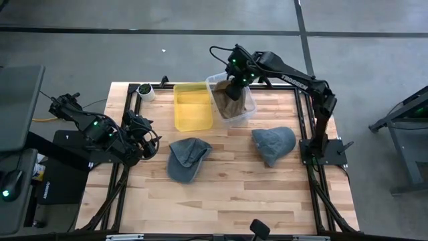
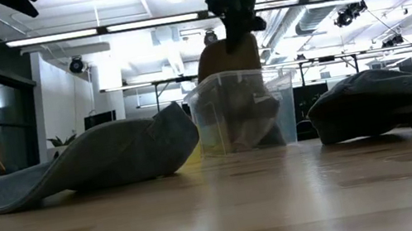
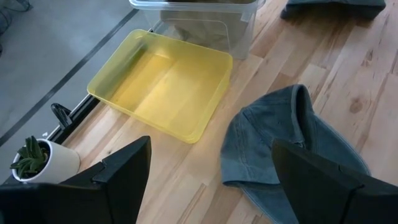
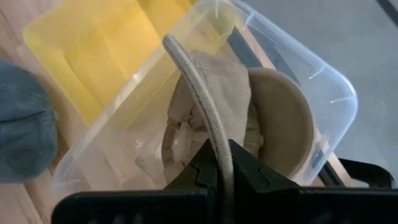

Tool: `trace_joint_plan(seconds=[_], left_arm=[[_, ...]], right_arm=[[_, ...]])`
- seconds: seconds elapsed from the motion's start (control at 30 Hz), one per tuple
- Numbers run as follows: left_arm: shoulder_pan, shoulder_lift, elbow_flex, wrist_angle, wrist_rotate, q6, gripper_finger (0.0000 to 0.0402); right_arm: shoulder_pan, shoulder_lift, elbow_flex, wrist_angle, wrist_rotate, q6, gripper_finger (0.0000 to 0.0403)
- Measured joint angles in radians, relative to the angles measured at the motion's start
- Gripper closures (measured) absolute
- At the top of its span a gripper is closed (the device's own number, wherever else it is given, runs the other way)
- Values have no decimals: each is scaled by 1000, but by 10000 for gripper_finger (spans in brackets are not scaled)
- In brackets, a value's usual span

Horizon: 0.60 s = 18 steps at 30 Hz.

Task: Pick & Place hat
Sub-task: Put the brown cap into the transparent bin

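Observation:
A tan cap hangs from my right gripper into a clear plastic bin at the table's far side. In the low view the cap sticks up above the bin's rim, under the right gripper. Two blue denim hats lie crown up on the table, one in the middle and one to the right. My left gripper hovers open near the table's left edge, just left of the middle denim hat. My right gripper pinches the tan cap by its pale corded edge between its two fingers, coming from above and pointing down. The cap hangs below the fingers, its lower part inside the clear bin.
A yellow tray sits just left of the clear bin, and shows in the left wrist view. A small potted plant stands at the far left corner. Black frame rails run along the table's left and right edges.

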<state>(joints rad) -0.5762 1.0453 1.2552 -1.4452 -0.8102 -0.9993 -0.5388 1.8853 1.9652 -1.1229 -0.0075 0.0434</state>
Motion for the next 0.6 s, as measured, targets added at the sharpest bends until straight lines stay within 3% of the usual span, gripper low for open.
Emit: trace_joint_plan(seconds=[0.6], left_arm=[[0, 0, 0, 0, 20, 0, 92]], right_arm=[[-6, 125, 0, 12, 56, 8, 398]])
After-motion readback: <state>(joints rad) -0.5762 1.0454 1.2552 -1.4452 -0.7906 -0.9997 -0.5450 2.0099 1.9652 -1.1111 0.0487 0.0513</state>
